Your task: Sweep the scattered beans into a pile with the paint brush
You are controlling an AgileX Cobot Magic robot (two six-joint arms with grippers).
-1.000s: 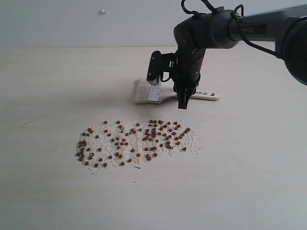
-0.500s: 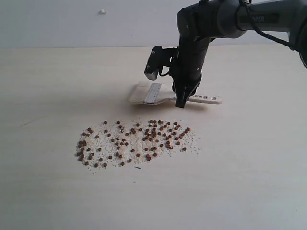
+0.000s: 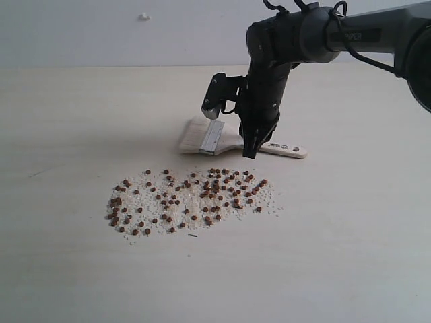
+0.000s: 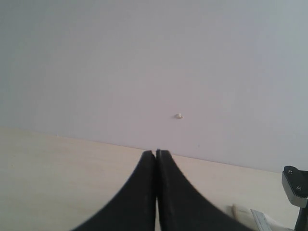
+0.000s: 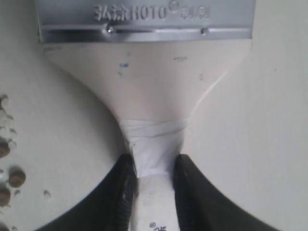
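The paint brush point(image 3: 214, 135) is just behind the beans, with cream bristles pointing left, a silver ferrule and a pale handle stretching right. My right gripper point(image 3: 250, 152) is shut on the neck of the handle point(image 5: 155, 144), just behind the ferrule point(image 5: 144, 19); the bristle end looks a little raised off the table. The reddish-brown beans point(image 3: 192, 198) lie scattered among whitish crumbs in a wide patch in front of the brush; a few beans point(image 5: 9, 178) show in the right wrist view. My left gripper point(image 4: 156, 153) is shut on nothing, out of the exterior view.
The pale wooden table point(image 3: 350, 222) spreads on all sides of the bean patch. A plain wall point(image 3: 101, 33) stands behind, with a small white speck point(image 3: 143, 16) on it. The dark right arm point(image 3: 316, 33) reaches in from the upper right.
My right gripper has carried the brush a little nearer the beans, and the handle end has swung slightly toward the front.
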